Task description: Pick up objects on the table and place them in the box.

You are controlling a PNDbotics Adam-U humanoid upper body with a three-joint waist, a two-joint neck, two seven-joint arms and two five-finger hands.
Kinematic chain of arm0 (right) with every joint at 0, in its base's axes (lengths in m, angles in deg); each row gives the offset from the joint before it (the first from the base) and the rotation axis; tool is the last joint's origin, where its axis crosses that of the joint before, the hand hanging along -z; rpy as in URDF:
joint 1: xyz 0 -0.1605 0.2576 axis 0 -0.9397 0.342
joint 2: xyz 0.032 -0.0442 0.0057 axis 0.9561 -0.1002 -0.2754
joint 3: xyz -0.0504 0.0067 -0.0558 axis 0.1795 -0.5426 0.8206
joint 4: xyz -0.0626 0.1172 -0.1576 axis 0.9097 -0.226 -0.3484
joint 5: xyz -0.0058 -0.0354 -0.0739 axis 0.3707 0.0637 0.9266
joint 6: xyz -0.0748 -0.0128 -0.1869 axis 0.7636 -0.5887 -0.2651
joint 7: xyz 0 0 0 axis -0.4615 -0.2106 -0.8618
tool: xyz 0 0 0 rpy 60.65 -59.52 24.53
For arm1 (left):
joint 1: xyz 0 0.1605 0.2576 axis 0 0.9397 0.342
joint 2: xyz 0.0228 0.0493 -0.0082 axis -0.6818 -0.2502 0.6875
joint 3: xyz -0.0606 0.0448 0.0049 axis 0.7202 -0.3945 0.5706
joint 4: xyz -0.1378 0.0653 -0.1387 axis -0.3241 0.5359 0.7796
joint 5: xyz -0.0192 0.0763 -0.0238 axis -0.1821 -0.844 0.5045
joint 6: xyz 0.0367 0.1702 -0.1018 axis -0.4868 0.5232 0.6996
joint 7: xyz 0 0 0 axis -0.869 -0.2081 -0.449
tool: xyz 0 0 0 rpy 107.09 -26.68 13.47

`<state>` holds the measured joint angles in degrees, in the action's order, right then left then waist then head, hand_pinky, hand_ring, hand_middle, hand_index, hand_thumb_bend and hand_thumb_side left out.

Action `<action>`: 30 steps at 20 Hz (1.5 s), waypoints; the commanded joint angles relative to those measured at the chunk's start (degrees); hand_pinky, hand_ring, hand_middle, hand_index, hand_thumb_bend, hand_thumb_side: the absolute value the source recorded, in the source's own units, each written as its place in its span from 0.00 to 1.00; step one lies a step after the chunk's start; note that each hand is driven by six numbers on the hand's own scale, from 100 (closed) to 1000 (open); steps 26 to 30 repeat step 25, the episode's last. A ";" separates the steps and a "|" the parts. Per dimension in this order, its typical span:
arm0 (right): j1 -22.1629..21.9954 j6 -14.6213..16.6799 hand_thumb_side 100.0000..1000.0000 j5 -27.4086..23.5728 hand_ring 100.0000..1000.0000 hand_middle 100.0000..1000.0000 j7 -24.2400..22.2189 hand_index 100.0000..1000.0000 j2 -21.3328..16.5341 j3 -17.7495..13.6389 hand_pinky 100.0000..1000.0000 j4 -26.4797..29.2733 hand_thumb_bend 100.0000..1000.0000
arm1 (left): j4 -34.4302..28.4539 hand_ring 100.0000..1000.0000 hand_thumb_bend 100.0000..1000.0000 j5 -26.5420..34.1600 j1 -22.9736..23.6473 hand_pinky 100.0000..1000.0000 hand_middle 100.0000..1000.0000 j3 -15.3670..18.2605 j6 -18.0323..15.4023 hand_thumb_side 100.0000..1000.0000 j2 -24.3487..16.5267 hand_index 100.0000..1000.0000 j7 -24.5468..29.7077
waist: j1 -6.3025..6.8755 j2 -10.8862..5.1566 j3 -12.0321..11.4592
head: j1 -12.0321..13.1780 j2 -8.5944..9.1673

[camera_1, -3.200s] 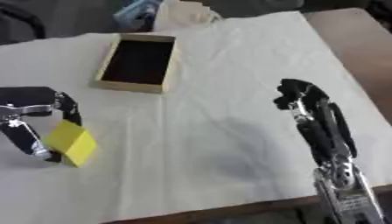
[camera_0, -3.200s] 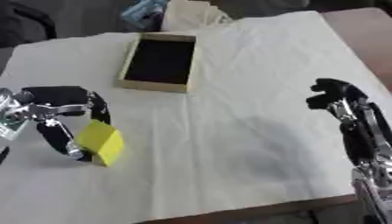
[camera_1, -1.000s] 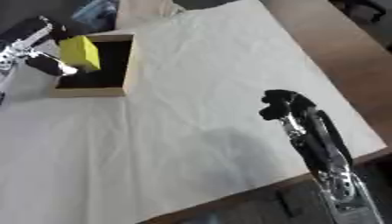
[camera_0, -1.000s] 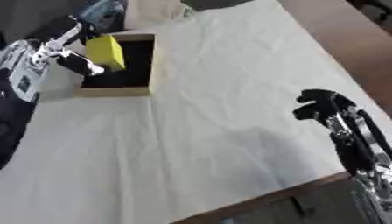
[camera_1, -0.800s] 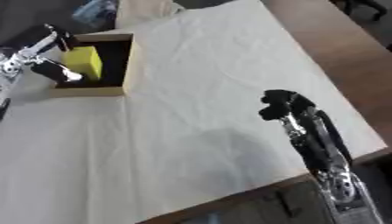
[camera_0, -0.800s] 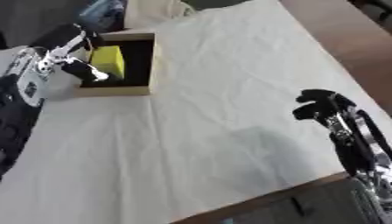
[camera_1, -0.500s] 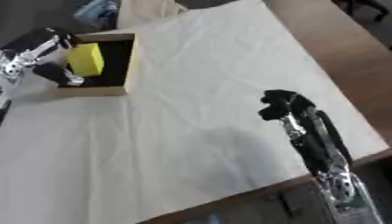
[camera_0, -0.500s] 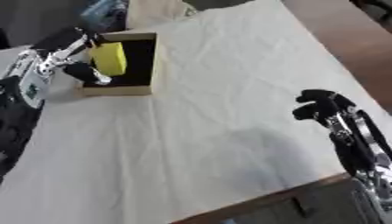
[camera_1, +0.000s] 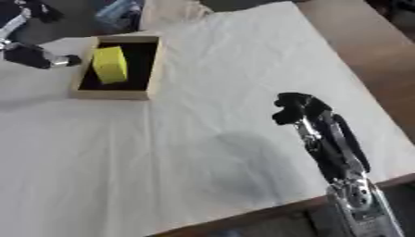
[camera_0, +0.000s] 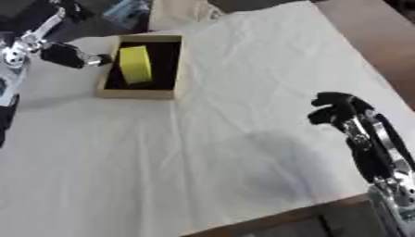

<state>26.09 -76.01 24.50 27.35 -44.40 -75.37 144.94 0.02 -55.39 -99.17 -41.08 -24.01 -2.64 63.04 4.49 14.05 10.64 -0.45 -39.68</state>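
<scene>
White cloth (camera_0: 203, 152) covers our counter. At far left, our left hand (camera_0: 69, 54) is spread, holding nothing, beside one wooden box (camera_0: 139, 91) containing one yellow block (camera_0: 134, 64). Our right hand (camera_0: 336, 107) hangs curled and unladen.

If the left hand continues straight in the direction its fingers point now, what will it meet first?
The left hand points rightward at the wooden box. It would probably meet the box's near wall first, then the yellow block inside, though its height above the box is unclear.
</scene>
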 commanded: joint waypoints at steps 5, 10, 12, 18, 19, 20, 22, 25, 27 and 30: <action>0.42 0.03 0.75 0.34 0.58 0.62 1.07 0.74 -0.59 -1.15 0.61 0.66 0.34 | -12.64 0.63 0.52 7.42 9.06 0.79 0.57 2.87 -2.60 0.38 -2.32 0.74 -7.27 | -0.63 -0.60 -2.18 | 0.07 1.02; 0.47 0.02 0.75 0.52 0.58 0.62 1.33 0.74 -0.37 -1.40 0.61 0.64 0.34 | -20.85 0.62 0.49 12.48 17.27 0.80 0.56 2.96 -0.56 0.41 2.26 0.73 -10.06 | -0.99 -0.16 -3.79 | 1.75 1.23; 0.36 0.00 0.75 0.57 0.58 0.62 1.38 0.74 -0.22 -1.45 0.61 0.57 0.34 | -24.23 0.61 0.49 14.56 20.65 0.80 0.56 2.93 0.45 0.42 4.06 0.73 -9.61 | -1.17 -0.13 -4.26 | 2.34 0.95; 0.27 0.00 0.75 0.60 0.58 0.62 1.45 0.74 -0.08 -1.53 0.61 0.44 0.34 | -33.83 0.61 0.48 20.46 27.88 0.80 0.55 2.95 4.72 0.47 8.52 0.73 -6.19 | -1.42 -0.17 -5.62 | 3.23 0.00; 0.31 0.00 0.75 0.59 0.58 0.62 1.43 0.74 -0.05 -1.52 0.61 0.42 0.34 | -35.38 0.61 0.48 21.41 28.49 0.80 0.55 2.99 5.65 0.47 9.03 0.73 -5.28 | -1.44 -0.17 -5.65 | 3.27 -0.18; 0.31 0.00 0.75 0.55 0.58 0.62 1.41 0.74 0.03 -1.50 0.61 0.40 0.34 | -36.86 0.61 0.48 22.33 29.06 0.80 0.55 3.07 6.55 0.47 9.48 0.73 -4.42 | -1.49 -0.18 -5.70 | 3.24 -0.19; 0.33 0.02 0.75 0.52 0.58 0.62 1.33 0.74 -0.07 -1.43 0.61 0.43 0.34 | -39.67 0.61 0.47 24.19 30.08 0.80 0.55 3.24 8.41 0.48 9.92 0.73 -2.85 | -1.54 -0.18 -5.87 | 3.21 -0.23; 0.28 -0.03 0.75 0.51 0.58 0.62 1.42 0.73 0.05 -1.58 0.61 0.35 0.34 | -42.48 0.61 0.47 27.25 30.96 0.80 0.55 3.41 11.47 0.49 10.12 0.73 -0.86 | -1.45 -0.20 -5.92 | 3.17 -0.09; 0.28 -0.03 0.75 0.51 0.58 0.62 1.42 0.73 0.05 -1.58 0.61 0.35 0.34 | -42.48 0.61 0.47 27.25 30.96 0.80 0.55 3.41 11.47 0.49 10.12 0.73 -0.86 | -1.45 -0.20 -5.92 | 3.17 -0.09; 0.28 -0.03 0.75 0.51 0.58 0.62 1.42 0.73 0.05 -1.58 0.61 0.35 0.34 | -42.48 0.61 0.47 27.25 30.96 0.80 0.55 3.41 11.47 0.49 10.12 0.73 -0.86 | -1.45 -0.20 -5.92 | 3.17 -0.09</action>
